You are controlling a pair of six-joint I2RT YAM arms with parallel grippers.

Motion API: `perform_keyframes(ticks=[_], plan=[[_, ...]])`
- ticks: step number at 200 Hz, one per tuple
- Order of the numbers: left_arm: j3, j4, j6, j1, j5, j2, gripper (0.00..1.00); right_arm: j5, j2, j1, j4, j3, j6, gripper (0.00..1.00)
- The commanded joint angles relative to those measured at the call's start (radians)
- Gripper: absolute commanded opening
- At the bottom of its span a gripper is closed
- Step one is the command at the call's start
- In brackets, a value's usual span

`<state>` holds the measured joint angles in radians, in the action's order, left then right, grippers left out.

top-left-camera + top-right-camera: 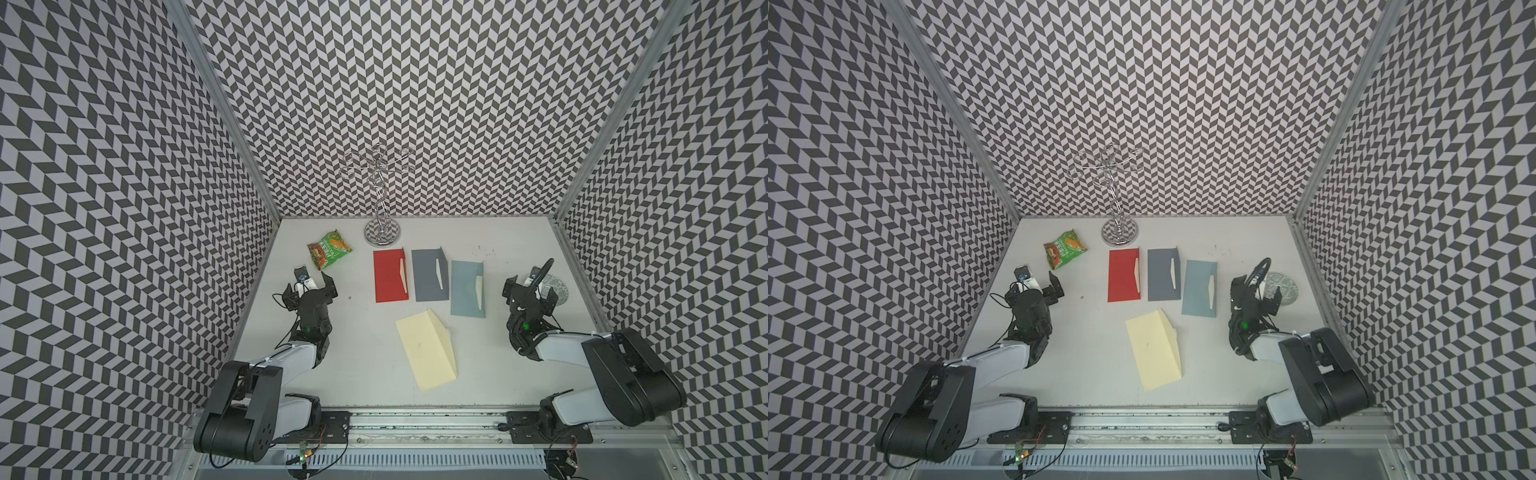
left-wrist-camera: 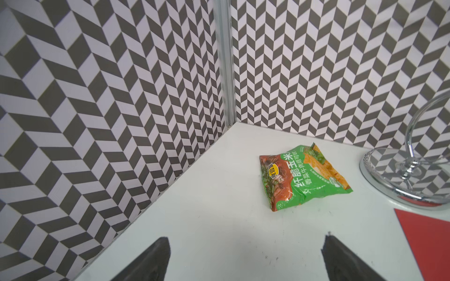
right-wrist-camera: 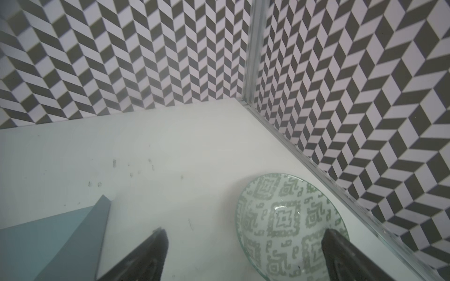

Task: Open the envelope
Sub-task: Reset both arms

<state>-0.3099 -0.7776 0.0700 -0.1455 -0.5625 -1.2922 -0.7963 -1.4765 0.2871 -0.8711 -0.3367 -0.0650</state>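
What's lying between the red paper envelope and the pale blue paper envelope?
A slate-grey paper envelope lies flat on the table between them. Both top views show it.

Matt, smooth paper: cream envelope (image 1: 426, 351), red envelope (image 1: 390, 276), grey envelope (image 1: 430, 276), blue envelope (image 1: 467, 291). Glossy, crinkled plastic film: snack bag (image 2: 304, 177). Mirror-polished metal: stand (image 1: 392, 235). Shiny clear glass, printed: bowl (image 3: 289, 219). Matt white, smooth, lightly scuffed: worktop (image 1: 498, 374). Matt black plastic: left pincer (image 2: 247, 237), right pincer (image 3: 244, 230). Matt printed sheet: walls (image 1: 415, 104).
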Motion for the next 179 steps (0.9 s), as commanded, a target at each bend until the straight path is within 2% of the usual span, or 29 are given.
perform_keyframes(ticks=[1,18,37,51,89,103,117,135,157,168,179], plan=[[0.015,-0.127,-0.078,0.013,0.043,-0.023,1.00,0.094,-0.035,-0.016,-0.395,0.064,0.123,1.00],[0.060,-0.227,-0.089,0.027,0.082,-0.029,1.00,0.119,-0.101,-0.019,-0.595,0.100,0.189,1.00],[0.100,-0.354,-0.127,0.030,0.135,-0.063,1.00,0.120,-0.070,-0.019,-0.543,0.104,0.167,1.00],[0.073,-0.296,-0.135,0.033,0.172,-0.067,0.99,0.123,-0.069,-0.021,-0.532,0.100,0.161,1.00],[0.076,-0.300,-0.172,0.032,0.269,-0.067,0.99,0.139,-0.087,-0.021,-0.592,0.107,0.179,1.00],[0.077,-0.311,-0.153,0.032,0.327,-0.068,0.98,0.216,-0.078,-0.033,-0.577,0.107,0.184,1.00],[0.122,-0.452,-0.157,0.038,0.439,-0.089,0.99,0.256,-0.068,-0.042,-0.563,0.131,0.183,1.00],[0.102,-0.451,-0.128,0.060,0.437,-0.146,0.99,0.292,-0.065,-0.051,-0.574,0.149,0.182,1.00],[0.132,-0.594,-0.150,0.074,0.522,-0.240,0.99,0.410,-0.049,-0.094,-0.548,0.156,0.157,1.00],[0.141,-0.667,-0.152,0.075,0.518,-0.276,1.00,0.490,-0.043,-0.132,-0.545,0.166,0.135,0.98],[0.123,-0.611,-0.139,0.078,0.503,-0.259,1.00,0.555,-0.051,-0.162,-0.527,0.176,0.114,0.96]])
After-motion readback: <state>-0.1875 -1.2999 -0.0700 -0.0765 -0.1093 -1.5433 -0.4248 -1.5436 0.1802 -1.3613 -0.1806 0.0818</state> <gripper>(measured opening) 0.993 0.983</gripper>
